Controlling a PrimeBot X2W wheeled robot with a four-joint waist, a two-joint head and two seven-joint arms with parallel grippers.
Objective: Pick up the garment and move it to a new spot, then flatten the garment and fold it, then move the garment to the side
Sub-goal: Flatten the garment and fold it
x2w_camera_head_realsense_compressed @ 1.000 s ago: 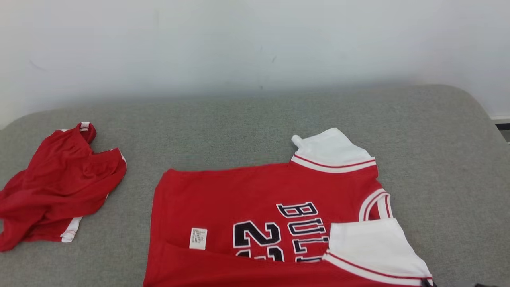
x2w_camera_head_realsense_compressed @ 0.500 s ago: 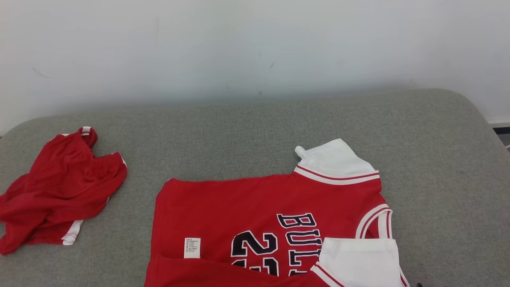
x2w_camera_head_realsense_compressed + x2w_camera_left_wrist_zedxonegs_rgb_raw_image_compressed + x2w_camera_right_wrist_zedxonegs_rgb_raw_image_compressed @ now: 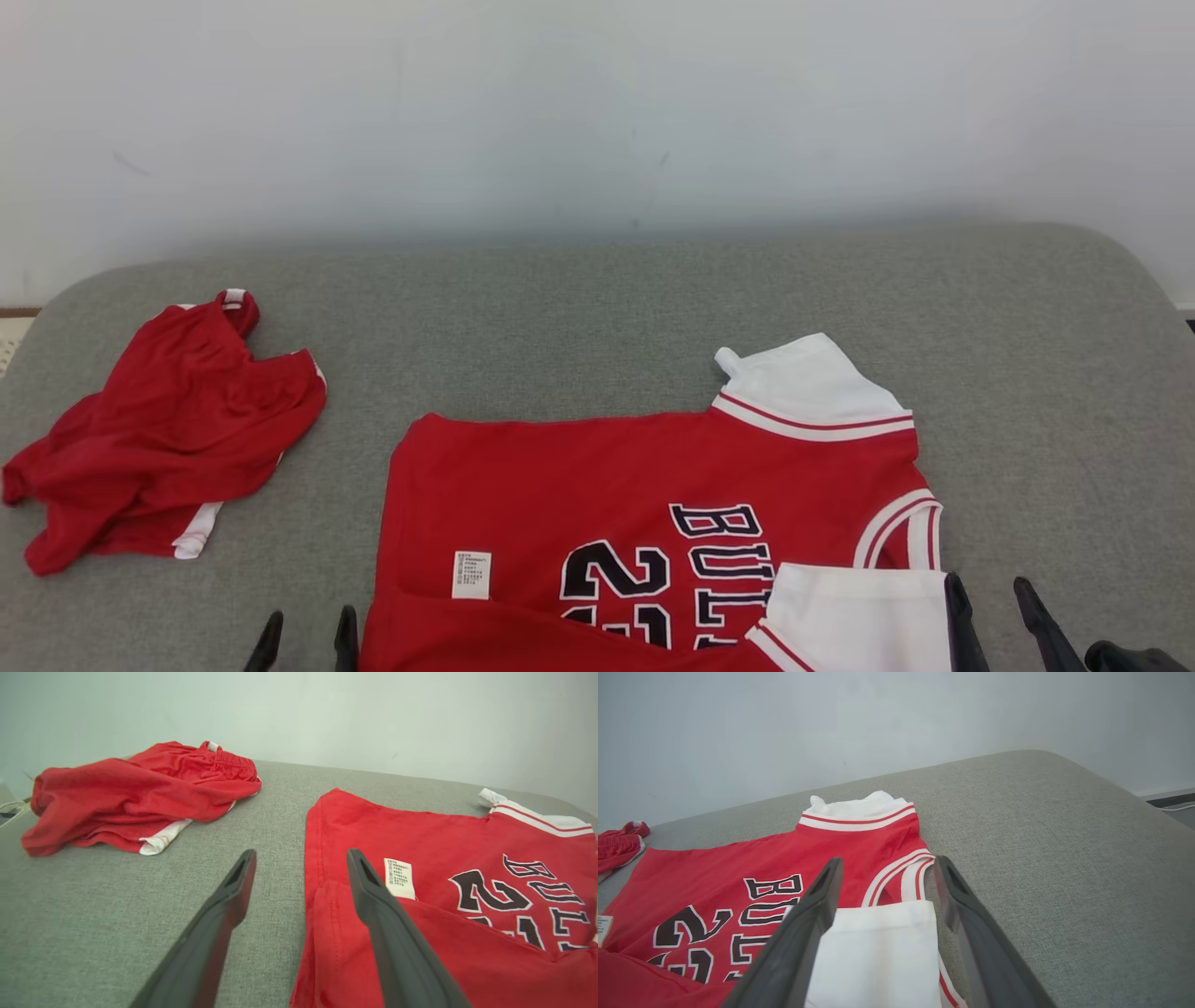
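Both grippers have come into the bottom of your head view since a second ago, and the near sleeve now lies squarer.

You have one grey woven upholstered surface [image 3: 597, 308] carrying everything, and two red garments lie on it.

The bigger is the red basketball jersey with black-and-white lettering [image 3: 560, 476], spread flat at the near middle, slightly toward the robot's right. Its long axis runs left to right across the head view, with the neck opening to the right and the hem to the left, so the lettering reads sideways. Its near edge is folded over onto the body.

The smaller crumpled red garment with white trim [image 3: 168, 429] sits well apart at the left.

The jersey has two white sleeves: the far sleeve [image 3: 812, 387] lies out flat and the near sleeve [image 3: 859, 607] is folded in.

Of your two grippers, the left gripper [image 3: 311, 616] has its jaws spread and empty, straddling the jersey's hem edge. The right gripper [image 3: 987, 583] is spread and empty over the near sleeve.

One white care label [image 3: 471, 574] lies near the hem.
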